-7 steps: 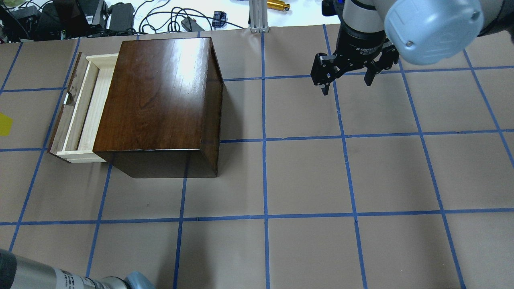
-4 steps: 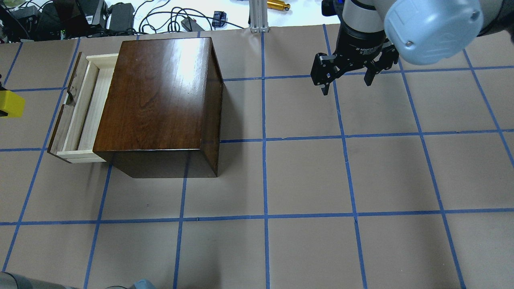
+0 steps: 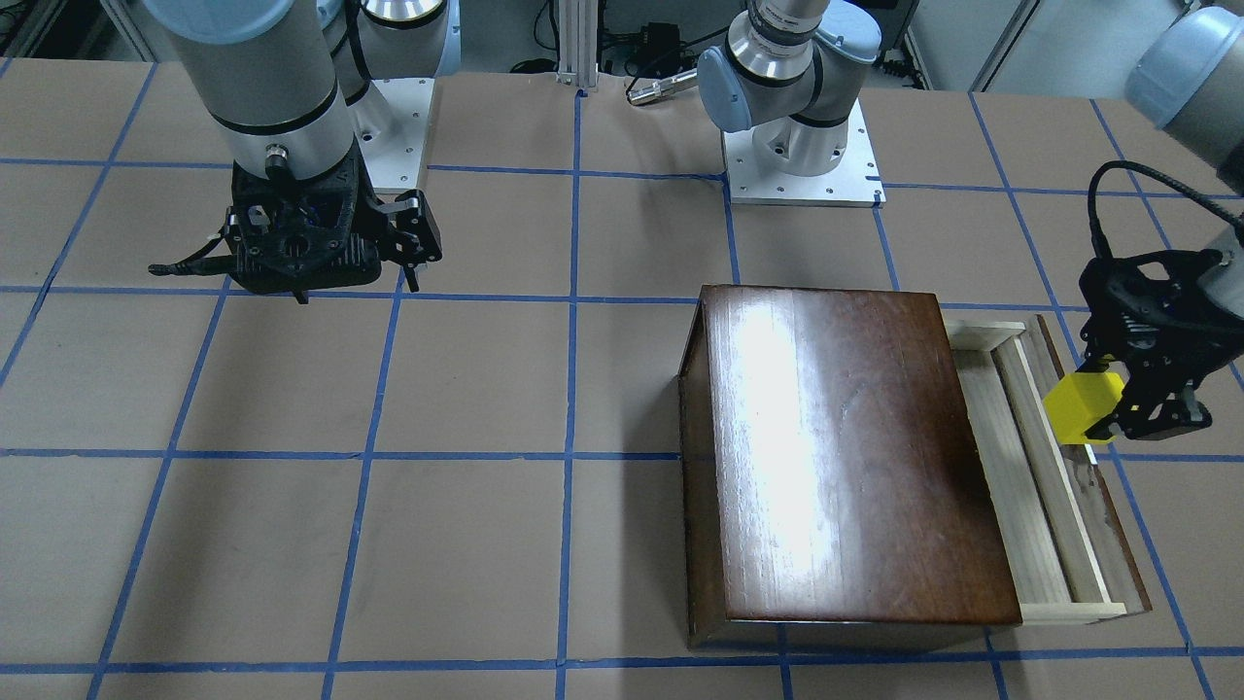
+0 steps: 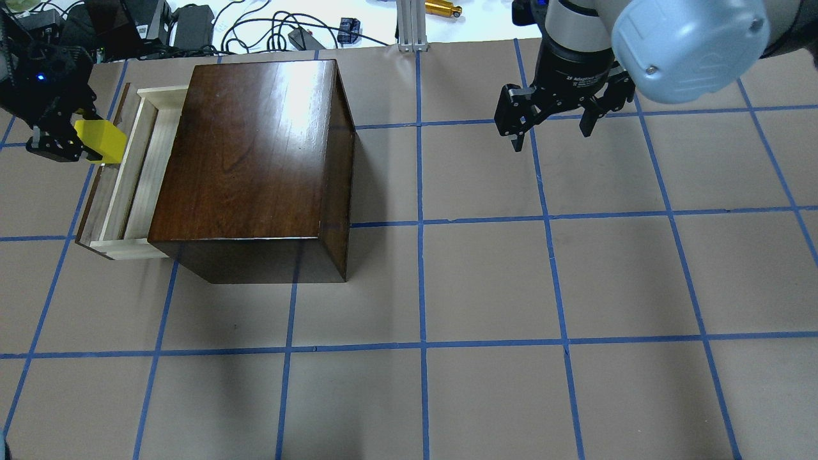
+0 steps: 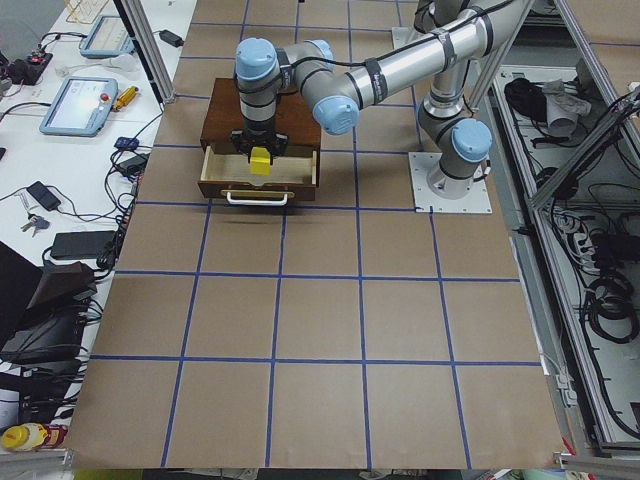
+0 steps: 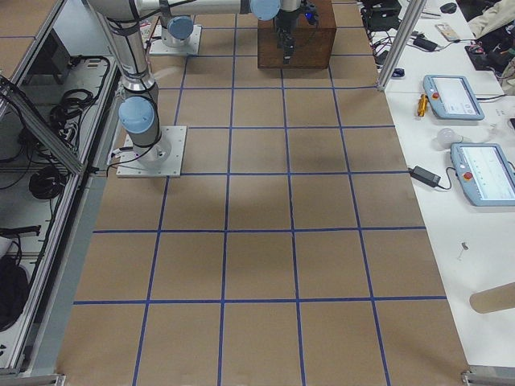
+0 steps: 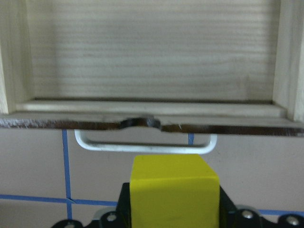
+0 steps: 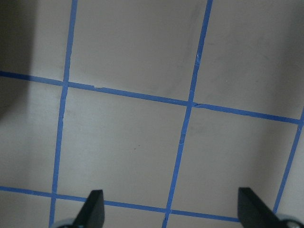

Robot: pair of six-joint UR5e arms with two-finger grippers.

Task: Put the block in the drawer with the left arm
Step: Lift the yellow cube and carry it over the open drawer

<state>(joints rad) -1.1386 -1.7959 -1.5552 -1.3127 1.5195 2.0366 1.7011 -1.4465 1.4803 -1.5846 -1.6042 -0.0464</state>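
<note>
The left claw (image 4: pixel 84 144), closed tight on the yellow block (image 4: pixel 102 141), holds it in the air just short of the open drawer (image 4: pixel 146 167) ahead, so letting go too soon could drop it on the front panel (image 7: pixel 52 123) or handle (image 7: pixel 145 148) and bounce it outside.

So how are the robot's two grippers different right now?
The left gripper is shut on the yellow block; the right gripper is open and holds nothing. The left gripper hangs at the front of the open drawer; the right gripper hangs over the table, away from the wooden box. The left gripper shows a blue light; the right gripper shows one too. Both are black with two fingers.
</note>
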